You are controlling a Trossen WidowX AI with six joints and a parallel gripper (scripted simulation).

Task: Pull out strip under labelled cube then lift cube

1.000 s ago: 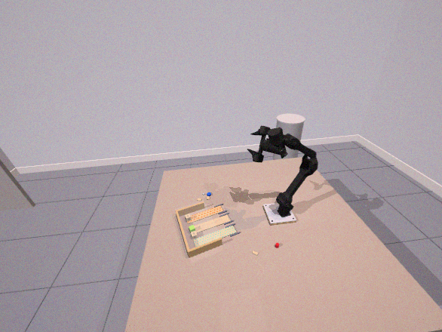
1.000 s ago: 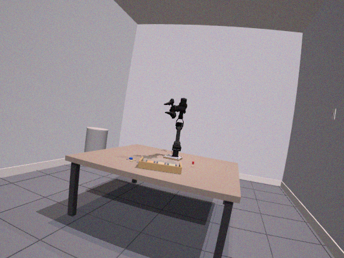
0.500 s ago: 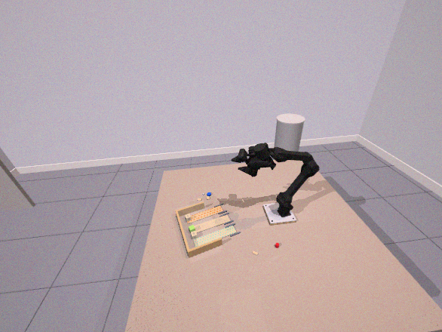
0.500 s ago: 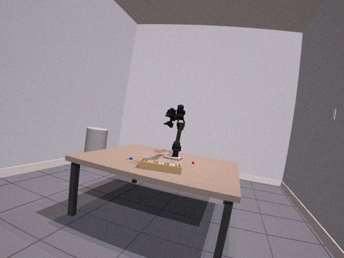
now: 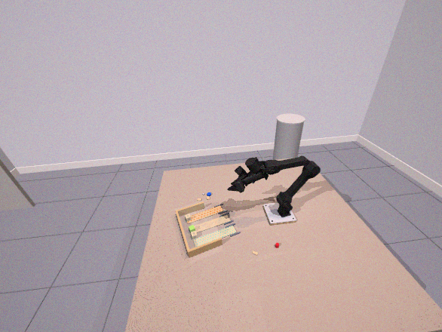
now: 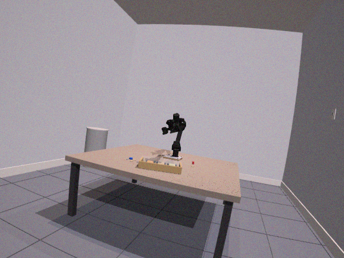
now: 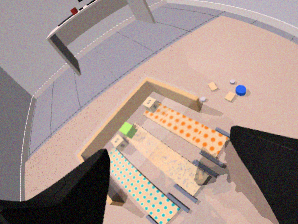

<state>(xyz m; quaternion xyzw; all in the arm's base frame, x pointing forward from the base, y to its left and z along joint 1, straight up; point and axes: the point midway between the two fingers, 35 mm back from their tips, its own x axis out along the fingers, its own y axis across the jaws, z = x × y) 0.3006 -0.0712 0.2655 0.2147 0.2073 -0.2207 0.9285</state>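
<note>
Three strips lie in the box: an orange-dotted strip (image 5: 207, 214) (image 7: 186, 128), a speckled tan strip (image 5: 213, 224) (image 7: 165, 159) in the middle, and a teal-dotted strip (image 5: 216, 235) (image 7: 139, 186). A tan cube with a dark mark (image 5: 188, 217) (image 7: 150, 103) is at the orange-dotted strip's far end. A second tan cube (image 5: 194, 235) (image 7: 118, 140), also marked, is at the teal-dotted strip's far end. A green cube (image 5: 191, 228) (image 7: 127, 129) is at the middle strip's far end. The marks are too small to read. My gripper (image 5: 231, 189) (image 7: 172, 145) is open and empty, above the table near the box's open side.
A low wooden box wall (image 5: 182, 229) (image 6: 159, 167) (image 7: 117, 117) surrounds the strips on three sides. Dark rails (image 7: 205, 168) stand by their near ends. A blue disc (image 5: 209, 194) (image 6: 131, 158) (image 7: 240, 90) and small tan pieces lie beside the box. A red piece (image 5: 277, 245) (image 6: 193, 162) lies near my base.
</note>
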